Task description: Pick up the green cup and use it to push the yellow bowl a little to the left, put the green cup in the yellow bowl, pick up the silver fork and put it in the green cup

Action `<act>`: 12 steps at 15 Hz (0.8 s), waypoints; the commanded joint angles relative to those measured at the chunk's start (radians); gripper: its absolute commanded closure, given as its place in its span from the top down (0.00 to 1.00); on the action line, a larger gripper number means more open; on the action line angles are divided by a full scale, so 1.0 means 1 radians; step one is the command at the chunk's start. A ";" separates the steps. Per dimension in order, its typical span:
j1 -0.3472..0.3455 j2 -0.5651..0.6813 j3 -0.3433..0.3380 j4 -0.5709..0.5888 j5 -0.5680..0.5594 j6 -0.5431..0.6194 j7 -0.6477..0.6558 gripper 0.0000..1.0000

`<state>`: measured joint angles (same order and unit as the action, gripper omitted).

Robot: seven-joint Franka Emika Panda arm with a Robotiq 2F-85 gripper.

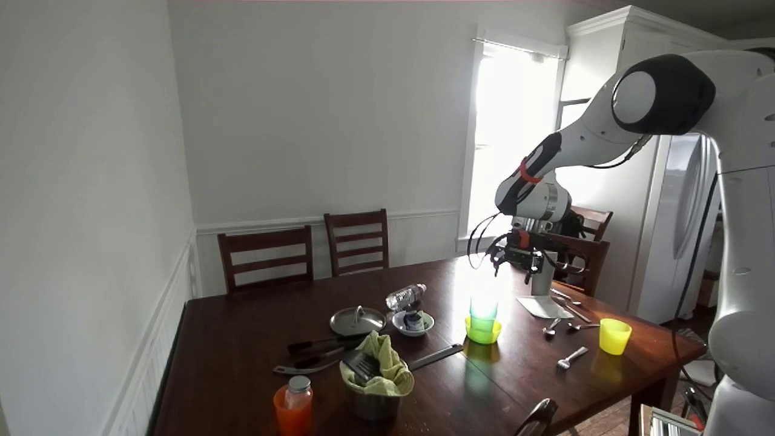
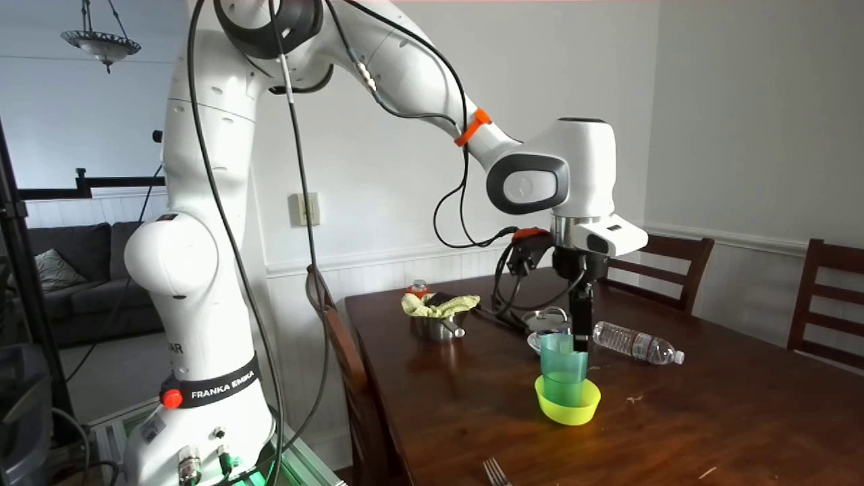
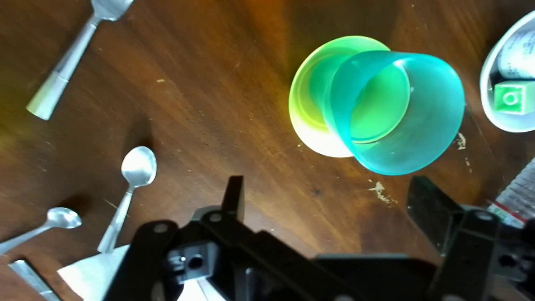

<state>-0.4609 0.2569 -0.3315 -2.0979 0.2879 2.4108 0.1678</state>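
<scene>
The green cup (image 3: 397, 113), teal and see-through, stands upright inside the yellow bowl (image 3: 307, 121). Both exterior views also show the cup (image 2: 562, 364) with the bowl (image 2: 568, 413) around its base. My gripper (image 3: 328, 186) is open, its fingers wide apart with only bare wood showing between them. In the wrist view the cup lies just beyond the fingertips, outside the gap. In an exterior view the gripper (image 1: 512, 276) hangs above the cup, toward the window side. The silver fork (image 3: 69, 62) lies loose on the table, its tines cut off by the wrist view's top edge.
Near the fork stands a yellow cup (image 1: 615, 336). Spoons (image 3: 139, 167) and a white napkin (image 3: 98, 267) lie close by. A white bowl (image 1: 413, 324) with small items, a plastic bottle (image 2: 638, 343), a pot (image 2: 439, 327) with cloth and an orange cup (image 1: 293, 412) occupy the table.
</scene>
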 commanded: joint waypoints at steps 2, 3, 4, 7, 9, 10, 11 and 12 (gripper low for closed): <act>0.060 -0.080 -0.106 -0.032 -0.171 -0.124 0.304 1.00; 0.062 -0.088 -0.116 -0.030 -0.196 -0.149 0.332 1.00; 0.056 -0.092 -0.120 -0.023 -0.215 -0.182 0.314 1.00; 0.045 -0.060 -0.110 -0.001 -0.182 -0.166 0.279 1.00; 0.045 -0.061 -0.112 -0.001 -0.183 -0.170 0.280 1.00; 0.046 -0.061 -0.111 -0.001 -0.183 -0.171 0.281 1.00; 0.047 -0.061 -0.111 -0.001 -0.184 -0.171 0.282 1.00; 0.052 -0.061 -0.110 -0.024 -0.189 -0.167 0.296 1.00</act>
<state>-0.4167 0.1941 -0.4398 -2.1027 0.1028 2.2427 0.4509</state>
